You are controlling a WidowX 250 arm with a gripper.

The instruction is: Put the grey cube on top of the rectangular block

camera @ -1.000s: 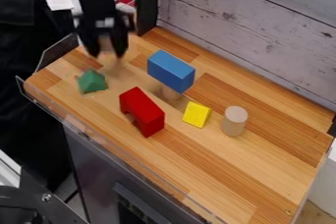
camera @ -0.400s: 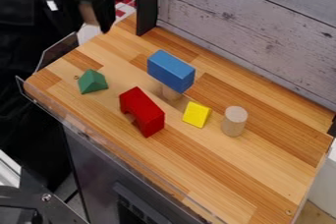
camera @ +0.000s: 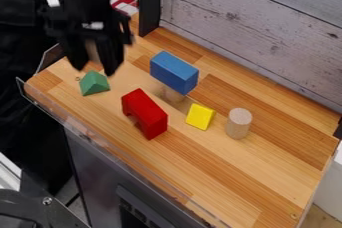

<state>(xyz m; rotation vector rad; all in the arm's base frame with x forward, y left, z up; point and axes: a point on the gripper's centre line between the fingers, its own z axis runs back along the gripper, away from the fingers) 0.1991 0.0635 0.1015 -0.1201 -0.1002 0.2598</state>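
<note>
The black gripper hangs at the upper left over the board, above and just behind the green block. Between its fingers is a greyish-tan block, apparently the grey cube, partly covered by them and held off the surface. To the right of the gripper, the blue rectangular block lies flat and raised on a short wooden cylinder. Nothing sits on the blue block's top.
A green triangular block is at the left. The red arch block, yellow block and upright wooden cylinder stand in front and to the right. A grey plank wall borders the back; a clear rim runs along the left.
The gripper first rose toward the top left with the block between its fingers, then came back down. It now hangs slightly left of its earliest position. The blocks on the board have not moved.
</note>
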